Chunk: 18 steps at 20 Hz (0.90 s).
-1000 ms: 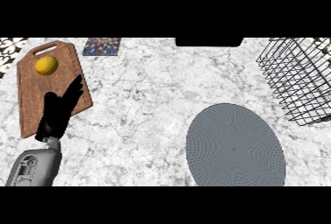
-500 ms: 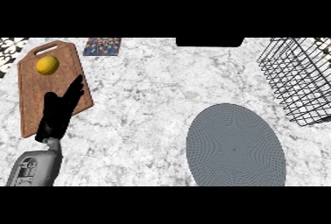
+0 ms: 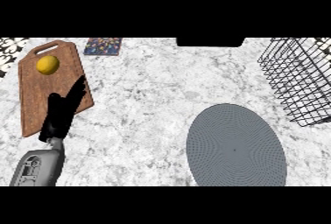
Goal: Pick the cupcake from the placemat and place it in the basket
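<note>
Oddly, no cupcake shows on the grey oval woven placemat [image 3: 236,148] at 5 o'clock or in the black wire basket [image 3: 301,78] at 2. Black left hand [image 3: 63,114], fingers straight and together, holds nothing at 9 o'clock over the brown wooden cutting board [image 3: 39,94]. Progress unclear.

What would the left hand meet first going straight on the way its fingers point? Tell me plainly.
Likely the colourful square near the view's top. The left hand hangs over the board, fingers aimed up and right, so the line passes right of the lemon. Height is unclear.
</note>
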Tool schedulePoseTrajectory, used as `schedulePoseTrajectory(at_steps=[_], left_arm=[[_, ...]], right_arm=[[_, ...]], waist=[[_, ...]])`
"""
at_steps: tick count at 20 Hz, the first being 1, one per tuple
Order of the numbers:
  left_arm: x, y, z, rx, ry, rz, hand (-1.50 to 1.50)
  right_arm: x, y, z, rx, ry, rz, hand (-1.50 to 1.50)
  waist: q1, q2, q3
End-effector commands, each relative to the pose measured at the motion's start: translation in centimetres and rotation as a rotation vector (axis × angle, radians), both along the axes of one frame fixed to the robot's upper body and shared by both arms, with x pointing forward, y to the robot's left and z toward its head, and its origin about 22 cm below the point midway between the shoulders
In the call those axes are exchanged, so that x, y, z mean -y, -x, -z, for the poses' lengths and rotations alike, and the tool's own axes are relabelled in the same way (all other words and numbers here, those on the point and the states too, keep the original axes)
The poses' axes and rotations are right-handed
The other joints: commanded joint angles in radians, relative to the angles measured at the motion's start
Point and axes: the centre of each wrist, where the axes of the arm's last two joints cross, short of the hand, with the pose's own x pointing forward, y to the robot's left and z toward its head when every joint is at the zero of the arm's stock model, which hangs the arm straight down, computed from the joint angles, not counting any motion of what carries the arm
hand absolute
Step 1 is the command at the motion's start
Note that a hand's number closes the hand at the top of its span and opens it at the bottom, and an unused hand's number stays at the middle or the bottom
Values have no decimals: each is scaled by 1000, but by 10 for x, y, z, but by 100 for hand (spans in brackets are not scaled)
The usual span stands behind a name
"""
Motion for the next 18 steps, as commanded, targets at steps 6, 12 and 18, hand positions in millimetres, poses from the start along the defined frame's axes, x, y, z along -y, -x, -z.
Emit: schedulePoseTrajectory(at_steps=[6, 12, 18], left_arm=[[-1, -1, -3, -7, -1, 2, 0], [2, -4, -6, -6, -2, -5, 0], [-4, -2, -3, -1, -9, 10, 0]], right_arm=[[25, -17, 64, -66, -26, -8, 150], [33, -23, 99, -83, -276, 43, -150], [39, -21, 104, 45, -323, 18, -150]], waist=[[3, 1, 0], [4, 1, 0], [1, -2, 0]])
